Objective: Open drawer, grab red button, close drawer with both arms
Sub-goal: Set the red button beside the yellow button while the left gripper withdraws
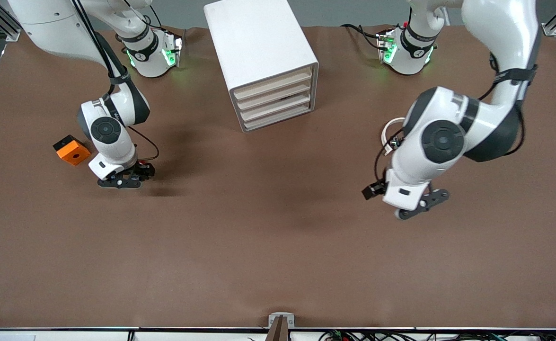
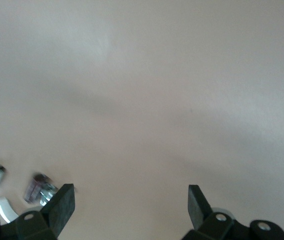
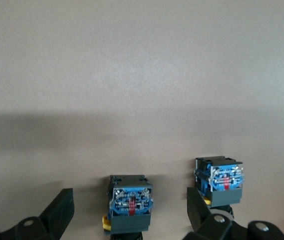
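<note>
Brown tabletop (image 1: 259, 227) carries white cabinet (image 1: 263, 61) w/ drawer (image 1: 273, 93) shut, two buttons (image 3: 129, 202) at right tool's (image 3: 127, 212) spread fingers, only one between them, beside orange box (image 1: 72, 149), cap colours unclear; left tool (image 2: 129, 205) spread over bare tabletop.
</note>
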### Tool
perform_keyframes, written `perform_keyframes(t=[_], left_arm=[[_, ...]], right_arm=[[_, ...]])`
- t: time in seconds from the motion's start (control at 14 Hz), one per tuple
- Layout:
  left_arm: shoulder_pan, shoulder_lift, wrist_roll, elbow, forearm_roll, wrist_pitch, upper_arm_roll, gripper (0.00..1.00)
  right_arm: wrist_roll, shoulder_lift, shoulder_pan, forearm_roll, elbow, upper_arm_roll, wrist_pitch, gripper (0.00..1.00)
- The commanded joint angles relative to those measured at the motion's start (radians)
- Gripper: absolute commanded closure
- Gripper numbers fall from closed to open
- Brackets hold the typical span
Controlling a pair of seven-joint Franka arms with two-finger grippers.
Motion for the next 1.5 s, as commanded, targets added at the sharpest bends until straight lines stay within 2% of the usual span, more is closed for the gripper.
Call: perform_keyframes(t=[0.0,0.14,0.29,0.36,0.5,0.57,0.64,0.71,0.86,1.07,1.29,1.43], left_arm=[[0.067,-0.086,0.15,-0.018,0.017,-0.029,-0.011,0.0],[0.134,-0.126,0.291,-0.017,0.006,-0.064,-0.012,0.0],[0.185,-0.163,0.406,-0.013,0.001,-0.123,-0.015,0.0],[0.202,-0.183,0.449,-0.013,0.0,-0.127,-0.015,0.0],[0.214,-0.218,0.518,-0.016,0.0,-0.129,-0.008,0.0],[0.205,-0.252,0.558,-0.024,0.0,-0.129,0.012,0.0],[0.166,-0.287,0.603,-0.04,-0.003,-0.135,0.07,0.0],[0.121,-0.321,0.661,-0.056,-0.034,-0.137,0.145,0.0],[0.086,-0.388,0.782,-0.096,-0.119,-0.167,0.249,0.0],[0.072,-0.509,0.801,-0.183,-0.164,-0.219,0.271,0.0],[0.018,-0.603,0.79,-0.267,-0.164,-0.215,0.285,0.0],[-0.008,-0.64,0.79,-0.295,-0.166,-0.215,0.31,0.0]], right_arm=[[-0.001,-0.063,-0.006,-0.027,0.027,0.017,-0.104,0.0],[-0.015,-0.096,-0.003,-0.021,0.057,0.037,-0.225,0.0],[-0.039,-0.126,-0.006,0.016,0.058,0.06,-0.244,0.0],[-0.09,-0.136,-0.004,0.069,0.072,0.062,-0.271,0.0],[-0.208,-0.143,-0.004,0.225,0.176,0.06,-0.444,0.0],[-0.263,-0.145,-0.006,0.294,0.251,0.06,-0.564,0.0],[-0.307,-0.148,-0.011,0.33,0.321,0.059,-0.671,0.0],[-0.331,-0.162,-0.014,0.336,0.375,0.057,-0.762,0.0],[-0.364,-0.179,-0.014,0.342,0.46,0.057,-0.908,0.0],[-0.43,-0.192,-0.029,0.369,0.57,0.05,-1.066,0.0],[-0.49,-0.223,-0.096,0.465,0.621,0.051,-1.103,0.0],[-0.501,-0.225,-0.107,0.47,0.693,0.05,-1.134,0.0]])
